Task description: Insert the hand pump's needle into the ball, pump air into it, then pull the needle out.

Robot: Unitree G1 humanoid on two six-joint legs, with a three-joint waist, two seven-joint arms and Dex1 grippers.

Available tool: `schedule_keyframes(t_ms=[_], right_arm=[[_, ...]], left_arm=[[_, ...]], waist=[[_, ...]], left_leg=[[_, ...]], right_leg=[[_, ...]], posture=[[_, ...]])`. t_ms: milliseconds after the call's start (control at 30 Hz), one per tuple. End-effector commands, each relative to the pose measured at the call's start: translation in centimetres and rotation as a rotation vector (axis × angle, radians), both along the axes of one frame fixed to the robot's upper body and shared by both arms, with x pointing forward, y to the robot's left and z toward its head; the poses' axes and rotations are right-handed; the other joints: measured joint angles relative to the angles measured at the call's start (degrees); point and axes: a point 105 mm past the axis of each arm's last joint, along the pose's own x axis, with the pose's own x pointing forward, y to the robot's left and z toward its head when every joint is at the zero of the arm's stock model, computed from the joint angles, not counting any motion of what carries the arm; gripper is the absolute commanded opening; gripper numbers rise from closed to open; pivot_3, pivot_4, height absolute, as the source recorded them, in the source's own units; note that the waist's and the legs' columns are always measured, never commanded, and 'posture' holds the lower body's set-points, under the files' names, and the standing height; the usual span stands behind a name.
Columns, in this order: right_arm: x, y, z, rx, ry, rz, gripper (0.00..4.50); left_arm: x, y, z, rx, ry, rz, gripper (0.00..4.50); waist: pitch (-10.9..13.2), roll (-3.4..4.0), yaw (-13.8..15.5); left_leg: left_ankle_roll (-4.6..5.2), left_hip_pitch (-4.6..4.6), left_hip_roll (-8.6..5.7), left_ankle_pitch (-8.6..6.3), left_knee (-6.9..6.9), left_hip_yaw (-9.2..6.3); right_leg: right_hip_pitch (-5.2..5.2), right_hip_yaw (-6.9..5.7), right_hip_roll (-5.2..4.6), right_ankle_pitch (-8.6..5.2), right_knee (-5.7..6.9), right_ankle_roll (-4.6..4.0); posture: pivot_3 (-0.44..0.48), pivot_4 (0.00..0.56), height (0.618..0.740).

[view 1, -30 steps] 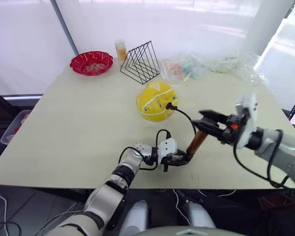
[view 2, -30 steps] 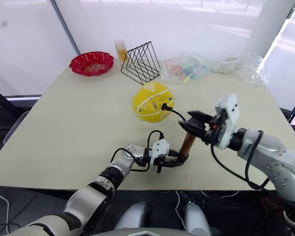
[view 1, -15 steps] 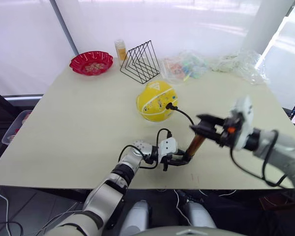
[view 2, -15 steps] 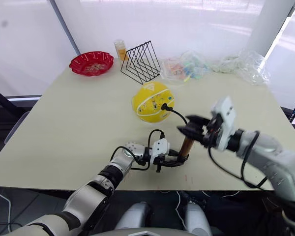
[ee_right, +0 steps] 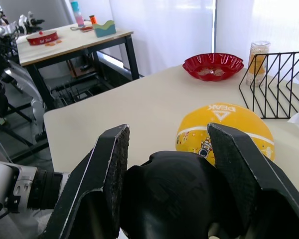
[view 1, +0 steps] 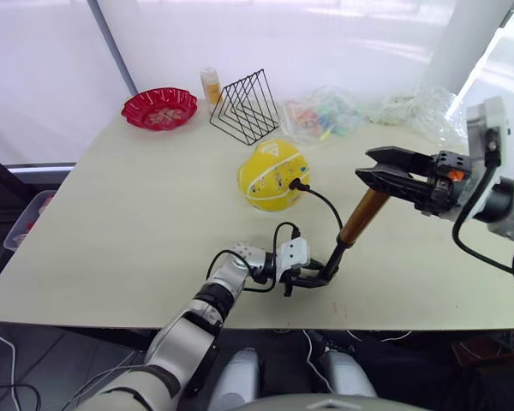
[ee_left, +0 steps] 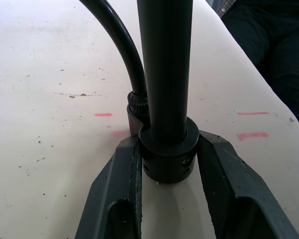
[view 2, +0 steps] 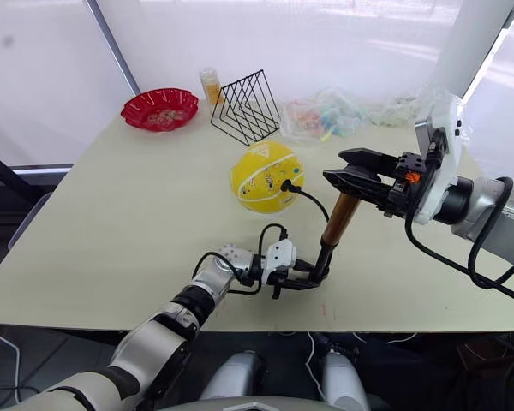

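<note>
The yellow ball rests mid-table. A small black fitting sits against its side; the needle tip is hidden. From there the black hose loops down to the hand pump's base, which my left gripper is shut on at the table's near edge. The hand pump's gold tube slants up and to the right, with a black shaft bare below it. My right gripper is shut on the black handle at the top.
At the back of the table are a red bowl, a small jar, a black wire rack and crumpled plastic bags. The table's near edge runs just below my left gripper.
My right gripper dipped slightly with the handle, then rose up and to the right, drawing the gold tube away from the base. The left gripper and ball stayed put.
</note>
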Motion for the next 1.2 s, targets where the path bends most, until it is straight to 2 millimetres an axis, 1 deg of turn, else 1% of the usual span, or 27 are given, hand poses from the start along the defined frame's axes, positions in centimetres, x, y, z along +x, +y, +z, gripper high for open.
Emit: schedule_keyframes(t_ms=[33, 67, 100, 133, 167, 200, 300, 333, 400, 533, 600, 667, 733, 767, 833, 867, 900, 967, 1000, 1033, 1067, 1100, 1133, 1200], right_arm=[[0.6, -0.2, -0.3, -0.046, -0.042, -0.061, 2.02], [0.9, 0.3, -2.9, -0.083, 0.026, -0.056, 2.02], [0.9, 0.7, -4.7, -0.107, 0.071, -0.050, 2.02], [0.9, 0.9, -5.8, -0.118, 0.094, -0.045, 2.02], [0.9, 1.1, -7.6, -0.141, 0.133, -0.051, 2.02], [0.9, 1.2, -8.6, -0.155, 0.150, -0.056, 2.02], [0.9, 1.5, -10.2, -0.151, 0.181, -0.063, 2.02], [0.9, 1.6, -11.5, -0.161, 0.204, -0.064, 2.02], [0.8, 1.8, -13.1, -0.176, 0.224, -0.062, 2.02], [1.1, 1.8, -14.5, -0.180, 0.225, -0.089, 2.02], [1.2, 2.0, -12.9, -0.142, 0.156, -0.078, 2.02], [1.2, 2.0, -12.2, -0.126, 0.123, -0.071, 2.02], [1.5, 1.5, -9.6, -0.081, 0.057, -0.075, 2.02], [1.6, 1.3, -8.6, -0.067, 0.033, -0.075, 2.02], [1.6, 0.7, -5.2, -0.035, -0.038, -0.063, 2.02], [1.6, 0.5, -4.0, -0.024, -0.063, -0.055, 2.02], [1.5, 0.4, -3.2, -0.018, -0.075, -0.050, 2.02], [1.4, 0.3, -2.8, -0.015, -0.072, -0.046, 2.02], [1.3, 0.0, -1.3, -0.003, -0.098, -0.038, 2.02], [1.0, -0.2, 0.1, 0.007, -0.122, -0.031, 2.02], [0.9, -0.4, 1.0, 0.013, -0.137, -0.026, 2.02], [0.7, -0.5, 1.5, 0.017, -0.143, -0.023, 2.02], [0.7, -0.7, 2.3, 0.023, -0.159, -0.028, 2.02], [0.6, -1.0, 3.4, 0.032, -0.177, -0.032, 2.02]], left_arm=[[-5.2, 5.6, -8.1, 0.347, 0.297, -0.022, 1.11], [-5.2, 5.6, -8.1, 0.345, 0.297, -0.021, 1.11], [-5.2, 5.6, -8.1, 0.344, 0.298, -0.020, 1.11], [-5.2, 5.6, -8.1, 0.344, 0.298, -0.019, 1.11], [-5.2, 5.6, -8.0, 0.343, 0.297, -0.017, 1.11], [-5.2, 5.6, -8.0, 0.342, 0.296, -0.016, 1.11], [-5.2, 5.6, -8.0, 0.341, 0.294, -0.013, 1.11], [-5.2, 5.7, -8.0, 0.340, 0.292, -0.012, 1.11], [-5.2, 5.7, -8.0, 0.339, 0.290, -0.010, 1.11], [-5.1, 5.7, -8.0, 0.332, 0.286, -0.007, 1.11], [-5.0, 5.6, -7.8, 0.319, 0.270, -0.002, 1.11], [-4.9, 5.6, -7.8, 0.313, 0.263, 0.001, 1.11], [-4.6, 5.3, -7.4, 0.299, 0.248, 0.001, 1.11], [-4.5, 5.2, -7.3, 0.293, 0.243, 0.003, 1.11], [-4.3, 5.0, -7.0, 0.283, 0.231, 0.002, 1.11], [-4.2, 4.9, -6.9, 0.281, 0.226, 0.001, 1.11], [-4.2, 4.9, -6.8, 0.280, 0.223, 0.000, 1.11], [-4.2, 4.9, -6.8, 0.280, 0.222, 0.000, 1.11], [-4.2, 4.9, -6.8, 0.277, 0.220, 0.001, 1.11], [-4.2, 4.8, -6.7, 0.275, 0.219, 0.002, 1.11], [-4.1, 4.8, -6.7, 0.273, 0.218, 0.002, 1.11], [-4.1, 4.8, -6.7, 0.273, 0.218, 0.003, 1.11], [-4.1, 4.8, -6.6, 0.274, 0.217, 0.005, 1.11], [-4.0, 4.8, -6.6, 0.276, 0.216, 0.007, 1.11]], waist=[[-0.02, -0.03, 0.00], [-0.07, -0.09, -0.01], [-0.30, -0.35, -0.03], [-0.35, -0.42, -0.11], [-0.37, -0.46, -0.17], [-0.41, -0.48, -0.25], [-0.58, -0.46, -0.56], [-0.63, -0.47, -0.63], [-0.71, -0.44, -0.67], [-0.74, -0.40, -0.81], [-0.75, -0.37, -0.85], [-0.71, -0.32, -0.86], [-0.65, -0.34, -0.85], [-0.53, -0.26, -0.85], [-0.16, 0.19, -0.89], [0.03, 0.38, -0.91], [0.13, 0.45, -0.89], [0.18, 0.33, -0.76], [0.20, 0.29, -0.71], [0.40, 0.39, -0.69], [0.59, 0.54, -0.72], [0.65, 0.60, -0.76], [0.66, 0.56, -0.77], [0.73, 0.44, -0.75]], left_leg=[[0.00, 0.00, 0.00, 0.00, 0.00, 0.00], [0.00, 0.01, 0.00, 0.00, 0.00, 0.00], [0.00, 0.03, 0.01, 0.00, 0.00, -0.01], [0.00, 0.11, 0.05, 0.00, -0.10, -0.02], [0.00, 0.13, 0.12, -0.01, -0.11, -0.03], [0.00, 0.13, 0.17, -0.01, -0.11, -0.05], [0.00, 0.17, 0.20, -0.01, -0.11, -0.03], [-0.01, 0.18, 0.20, -0.01, -0.11, -0.02], [-0.01, 0.18, 0.24, -0.01, -0.12, -0.08], [-0.02, 0.19, 0.23, -0.02, -0.13, -0.10], [-0.02, 0.19, 0.22, -0.02, -0.13, -0.11], [-0.03, 0.19, 0.21, -0.03, -0.13, -0.11], [-0.03, 0.19, 0.22, -0.03, -0.13, -0.12], [-0.04, 0.18, 0.22, -0.03, -0.12, -0.12], [-0.04, 0.14, 0.16, -0.03, -0.10, -0.10], [-0.03, 0.13, 0.13, -0.03, -0.10, -0.06], [-0.03, 0.10, 0.10, -0.02, -0.10, -0.03], [-0.03, 0.07, 0.08, -0.02, -0.10, -0.11], [-0.03, 0.02, 0.08, -0.02, -0.11, -0.19], [-0.03, 0.00, 0.07, -0.02, -0.11, -0.21], [-0.03, -0.03, 0.07, -0.02, -0.09, -0.23], [-0.02, -0.06, -0.01, -0.02, -0.09, -0.20], [-0.02, -0.02, -0.04, -0.02, -0.09, -0.16], [-0.02, -0.03, -0.03, -0.02, -0.08, -0.20]], right_leg=[[0.00, 0.00, 0.00, 0.00, 0.00, 0.00], [0.00, 0.00, 0.00, 0.00, 0.00, 0.00], [0.01, 0.00, 0.01, 0.00, 0.00, 0.00], [0.05, -0.02, 0.03, -0.05, 0.00, -0.07], [0.07, -0.03, 0.06, -0.06, 0.00, -0.11], [0.06, -0.05, 0.06, -0.07, 0.00, -0.11], [0.08, -0.03, 0.06, -0.07, 0.00, -0.12], [0.09, -0.03, 0.06, -0.07, 0.00, -0.12], [0.09, -0.06, 0.06, -0.08, 0.00, -0.13], [0.12, -0.10, 0.13, -0.09, 0.00, -0.15], [0.13, -0.11, 0.13, -0.09, 0.00, -0.15], [0.14, -0.11, 0.12, -0.09, 0.00, -0.15], [0.14, -0.12, 0.12, -0.09, 0.00, -0.15], [0.13, -0.12, 0.11, -0.09, 0.00, -0.15], [0.11, -0.09, 0.04, -0.09, 0.00, -0.14], [0.08, -0.06, 0.03, -0.08, 0.00, -0.13], [0.04, -0.04, 0.02, -0.07, 0.00, -0.11], [0.02, -0.12, 0.05, -0.01, 0.00, -0.01], [0.02, -0.23, 0.08, 0.02, -0.01, 0.06], [0.02, -0.29, 0.09, 0.02, -0.01, 0.05], [0.00, -0.28, 0.05, 0.03, -0.01, 0.06], [-0.02, -0.21, 0.00, 0.04, -0.01, 0.08], [-0.01, -0.17, -0.04, 0.04, 0.00, 0.09], [0.00, -0.24, -0.02, 0.04, 0.00, 0.09]], posture=[[0.000, 0.150, 0.737], [0.000, 0.150, 0.737], [0.000, 0.150, 0.737], [0.000, 0.150, 0.737], [0.000, 0.150, 0.737], [0.000, 0.150, 0.737], [0.000, 0.150, 0.737], [0.000, 0.150, 0.737], [0.000, 0.150, 0.737], [0.000, 0.150, 0.737], [0.000, 0.150, 0.737], [0.000, 0.150, 0.737], [0.000, 0.150, 0.737], [0.000, 0.150, 0.737], [0.000, 0.150, 0.737], [0.000, 0.150, 0.737], [0.000, 0.150, 0.737], [0.000, 0.150, 0.737], [0.000, 0.150, 0.737], [0.000, 0.150, 0.737], [0.000, 0.150, 0.737], [0.000, 0.150, 0.737], [0.000, 0.150, 0.737], [0.000, 0.150, 0.737]])
